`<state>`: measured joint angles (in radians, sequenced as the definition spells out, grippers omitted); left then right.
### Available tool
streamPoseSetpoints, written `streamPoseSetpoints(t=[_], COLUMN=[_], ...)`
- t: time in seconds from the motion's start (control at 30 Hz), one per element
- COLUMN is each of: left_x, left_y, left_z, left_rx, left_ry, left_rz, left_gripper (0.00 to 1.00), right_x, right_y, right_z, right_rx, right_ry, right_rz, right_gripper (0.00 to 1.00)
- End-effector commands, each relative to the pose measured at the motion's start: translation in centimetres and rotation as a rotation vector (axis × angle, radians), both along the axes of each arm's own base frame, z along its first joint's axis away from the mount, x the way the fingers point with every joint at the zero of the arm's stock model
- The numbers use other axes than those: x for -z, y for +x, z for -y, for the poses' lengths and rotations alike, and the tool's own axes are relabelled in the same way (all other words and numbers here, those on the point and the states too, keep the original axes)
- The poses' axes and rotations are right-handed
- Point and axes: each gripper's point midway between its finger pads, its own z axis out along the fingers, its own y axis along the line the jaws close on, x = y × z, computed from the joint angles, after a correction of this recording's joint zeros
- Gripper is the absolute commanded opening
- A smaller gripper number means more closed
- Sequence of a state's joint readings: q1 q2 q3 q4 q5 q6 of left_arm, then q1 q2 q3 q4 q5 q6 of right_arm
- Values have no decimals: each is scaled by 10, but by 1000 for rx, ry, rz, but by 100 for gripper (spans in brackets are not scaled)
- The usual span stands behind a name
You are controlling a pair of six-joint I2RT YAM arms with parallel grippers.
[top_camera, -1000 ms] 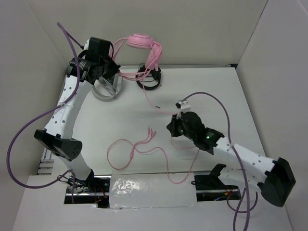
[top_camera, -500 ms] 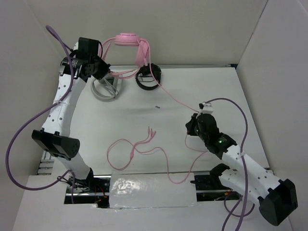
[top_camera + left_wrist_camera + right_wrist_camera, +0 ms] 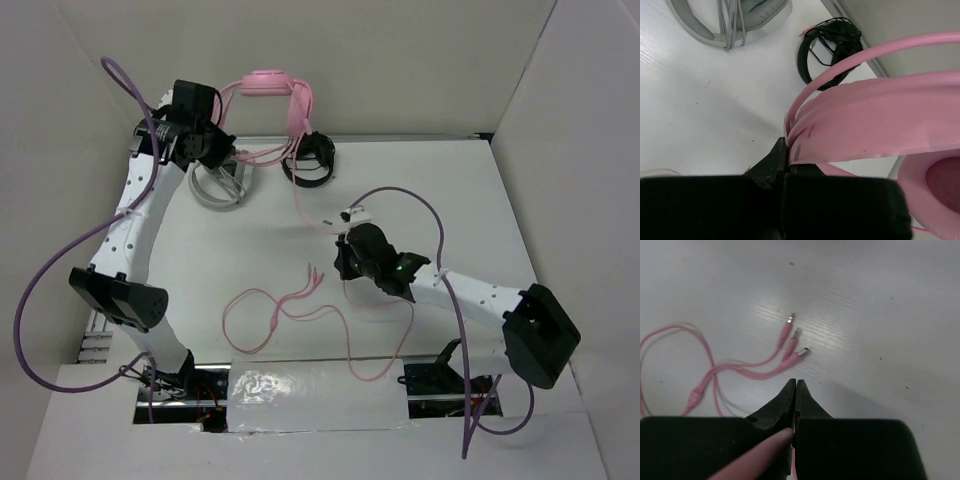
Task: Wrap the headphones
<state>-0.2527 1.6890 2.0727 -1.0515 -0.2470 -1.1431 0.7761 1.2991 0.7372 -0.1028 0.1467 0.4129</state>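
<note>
Left hand [image 3: 786, 156]: pressed together on the headband [image 3: 875, 115] of the headphones [image 3: 270, 82]. The pinch is taken near the band's middle, away from an ear cup [image 3: 935, 200] seen at the lower right of the wrist view. The headphones are held up off the surface [image 3: 460, 200] at the far left, in front of the back wall in the top view. Below them, black headphones [image 3: 832, 47] are seen lying at the far edge. Grey-white headphones [image 3: 730, 20] are set just left of those. Whether the pink set touches either one cannot be told.

Right hand [image 3: 795, 386]: fingers closed tip to tip, with the cable [image 3: 762, 452] pinched between them. A pink strand is seen running into the closed fingers in the wrist view. The hand is placed around mid-surface, low over it.

From the headphones the cable is run down and nearward to this hand. Past it, the slack is laid in loose loops on the near half of the surface, left of the right arm. Three plugs [image 3: 791, 335] are seen lying side by side just beyond the fingertips, at the split end of the cable. They are flat on the surface and clear of the hand.
</note>
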Motion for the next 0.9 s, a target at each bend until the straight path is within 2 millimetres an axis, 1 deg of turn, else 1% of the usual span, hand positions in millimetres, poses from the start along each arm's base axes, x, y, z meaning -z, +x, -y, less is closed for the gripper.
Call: streamPoseSetpoints(t=[0.0,0.03,0.07,0.1,0.13,0.17,0.2,0.23,0.27,0.3,0.33,0.37,0.4,0.43,0.47,0.5,0.53,0.57,0.6,0.63,0.67,0.7,0.73,0.77,0.8,0.83,0.87], left_x=[-10,1,12,20,24,44,47,52,72,72,88,84,81,93,92,85,81,78,77,80,74,73,79,80,74,84,74], left_y=[13,17,19,21,22,20,22,23,19,21,20,23,27,23,22,17,11,11,4,1,-9,-13,-19,-25,-37,-55,-56], left_z=[2,2,3,4,6,7,14,14,13,21,25,30,42,52,58,69,82,85,97,102,112,115,120,123,133,142,141], left_rx=[-79,-83,-65,-65,-37,-17,33,41,54,113,174,263,309,382,461,507,578,604,656,687,747,776,811,847,891,969,963], left_ry=[-22,-7,28,32,90,132,179,231,277,329,376,446,452,450,494,501,522,531,540,554,575,588,602,626,622,616,620], left_rz=[33,4,-12,-23,-11,-48,-24,-15,-50,-19,-27,16,68,64,98,151,211,244,273,300,335,348,353,366,398,408,440], left_gripper=[0,0,0,0,0,0,0,0,0,0,0,0,0,0,0,0,0,0,0,0,0,0,0,0,0,0,0], right_x=[-60,-71,-87,-95,-112,-115,-127,-139,-148,-157,-169,-176,-189,-194,-194,-206,-205,-208,-213,-219,-220,-228,-233,-237,-243,-253,-250], right_y=[-1,-5,-9,-13,-13,-17,-17,-16,-13,-11,-9,-7,-3,0,5,9,19,24,29,35,45,50,54,61,65,75,79], right_z=[-41,-42,-41,-39,-39,-34,-26,-19,-13,-4,1,5,8,13,15,17,27,32,36,40,50,54,58,67,70,79,82], right_rx=[-137,-163,-178,-193,-195,-198,-187,-168,-161,-138,-121,-127,-110,-92,-99,-81,-26,-1,22,51,79,90,107,122,125,148,146], right_ry=[88,81,59,42,44,11,-20,-38,-64,-90,-103,-129,-142,-164,-210,-216,-282,-308,-324,-332,-365,-363,-357,-370,-366,-368,-368], right_rz=[149,180,213,234,270,272,316,330,361,388,411,440,467,479,493,511,522,533,547,567,568,575,586,596,610,633,626], right_gripper=[0,0,0,0,0,0,0,0,0,0,0,0,0,0,0,0,0,0,0,0,0,0,0,0,0,0,0])
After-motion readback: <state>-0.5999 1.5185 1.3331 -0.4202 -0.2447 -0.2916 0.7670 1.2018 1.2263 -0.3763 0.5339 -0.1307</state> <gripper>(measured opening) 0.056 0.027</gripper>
